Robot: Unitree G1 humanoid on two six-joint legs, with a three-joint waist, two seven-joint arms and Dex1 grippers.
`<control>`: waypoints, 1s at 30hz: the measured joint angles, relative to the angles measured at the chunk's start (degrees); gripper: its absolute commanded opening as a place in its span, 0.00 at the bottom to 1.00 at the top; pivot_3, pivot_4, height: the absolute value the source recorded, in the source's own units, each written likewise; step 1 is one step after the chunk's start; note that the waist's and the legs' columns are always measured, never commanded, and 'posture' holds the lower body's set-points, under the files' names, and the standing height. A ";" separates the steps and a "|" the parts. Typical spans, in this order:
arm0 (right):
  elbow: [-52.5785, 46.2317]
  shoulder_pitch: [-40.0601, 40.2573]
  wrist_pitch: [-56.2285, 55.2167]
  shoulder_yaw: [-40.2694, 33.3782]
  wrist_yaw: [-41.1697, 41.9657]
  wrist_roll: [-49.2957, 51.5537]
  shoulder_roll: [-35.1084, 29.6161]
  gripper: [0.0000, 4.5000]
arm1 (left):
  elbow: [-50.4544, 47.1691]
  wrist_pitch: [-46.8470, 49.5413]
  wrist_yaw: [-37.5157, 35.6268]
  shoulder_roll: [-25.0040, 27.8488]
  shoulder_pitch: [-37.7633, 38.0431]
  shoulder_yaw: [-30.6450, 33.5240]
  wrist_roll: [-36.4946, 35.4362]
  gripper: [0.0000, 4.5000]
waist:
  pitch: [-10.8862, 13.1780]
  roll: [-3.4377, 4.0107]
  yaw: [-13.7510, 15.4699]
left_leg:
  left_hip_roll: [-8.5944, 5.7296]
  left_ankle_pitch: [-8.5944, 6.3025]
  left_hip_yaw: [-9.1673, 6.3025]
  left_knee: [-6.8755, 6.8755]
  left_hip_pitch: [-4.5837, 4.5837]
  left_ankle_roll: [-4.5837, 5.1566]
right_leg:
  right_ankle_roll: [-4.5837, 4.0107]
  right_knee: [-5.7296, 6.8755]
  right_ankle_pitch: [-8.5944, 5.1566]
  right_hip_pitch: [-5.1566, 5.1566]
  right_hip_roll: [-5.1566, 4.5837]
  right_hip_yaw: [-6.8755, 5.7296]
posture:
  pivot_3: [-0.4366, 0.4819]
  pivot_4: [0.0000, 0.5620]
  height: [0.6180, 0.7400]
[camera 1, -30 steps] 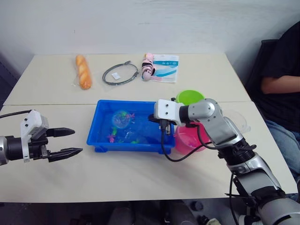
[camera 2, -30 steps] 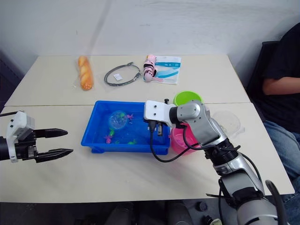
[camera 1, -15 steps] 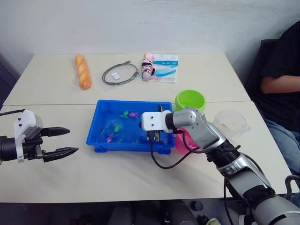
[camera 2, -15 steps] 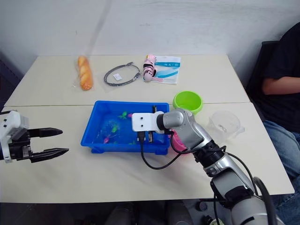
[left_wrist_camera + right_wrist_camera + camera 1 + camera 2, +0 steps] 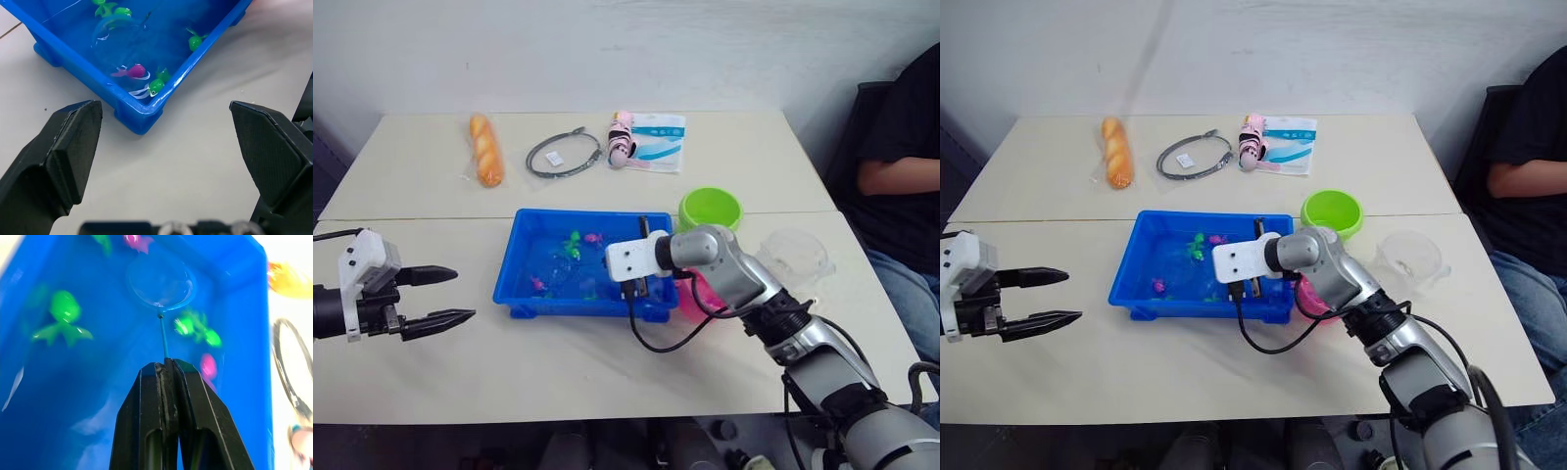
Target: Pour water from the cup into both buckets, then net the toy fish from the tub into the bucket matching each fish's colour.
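**Net in the tub, left fingers idle**

Pale tabletop against a white wall carries everything I work with. My right gripper reaches over the near right part of the blue tub, its fingers clenched on the thin handle of the net. The net's round hoop lies down in the tub's water, among the toy fish. Green fish and pink fish are scattered through the tub; one pink fish and a green one lie close to the near left corner.

My left gripper hovers above the bare tabletop to the left of the tub, well apart from it, fingers spread wide and grasping nothing.

Just right of the tub stands the pink bucket, partly hidden behind my right arm. Behind it is the green bucket, near the tub's far right corner. To the right of both sits the clear cup.

At the far side of the tabletop lie a bread roll, a grey cable loop, and a pink toy on a printed packet. A person sits at the right edge.
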 measured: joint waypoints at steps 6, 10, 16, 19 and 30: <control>-1.56 -0.03 3.53 -0.30 2.48 1.18 1.45 0.00 | 1.83 -0.94 -0.63 0.09 -0.01 0.13 0.58 1.00 | 0.00 0.00 0.12 | 0.00 0.01 0.00 0.01 -0.01 -0.01 | 0.00 -0.01 0.00 0.02 -0.01 -0.02 | 0.48 0.27 1.00; -3.87 0.07 8.38 -1.36 5.14 4.30 1.49 0.00 | 2.32 -1.18 -0.65 0.09 -0.01 0.13 0.71 1.00 | 0.00 0.00 0.09 | 0.00 0.00 -0.01 0.00 -0.01 0.00 | 0.00 -0.01 0.00 0.01 -0.01 -0.01 | 0.48 0.27 1.00; -6.10 0.45 16.60 -3.56 6.73 8.54 1.67 0.00 | 2.78 -1.61 -0.64 0.08 -0.03 0.13 0.74 1.00 | 0.00 0.00 0.05 | 0.00 0.00 -0.01 -0.01 -0.01 0.00 | 0.00 -0.01 0.00 0.00 -0.01 -0.01 | 0.48 0.27 1.00; -6.92 1.44 22.62 -5.29 6.93 11.59 2.68 0.00 | 2.82 -1.83 -0.63 0.08 -0.04 0.11 0.74 1.00 | 0.00 0.00 0.09 | 0.00 -0.01 -0.01 -0.02 -0.01 0.01 | 0.00 -0.01 0.00 0.00 -0.02 -0.01 | 0.48 0.27 1.00; -19.59 4.13 39.21 -12.36 8.94 23.53 -2.96 0.00 | 0.79 0.53 -1.24 0.08 -3.72 -0.93 -2.20 1.00 | 0.00 -0.01 0.55 | -0.01 -0.07 -0.08 -0.02 -0.09 0.11 | -0.01 -0.11 -0.01 0.00 -0.05 -0.06 | 0.48 0.27 1.00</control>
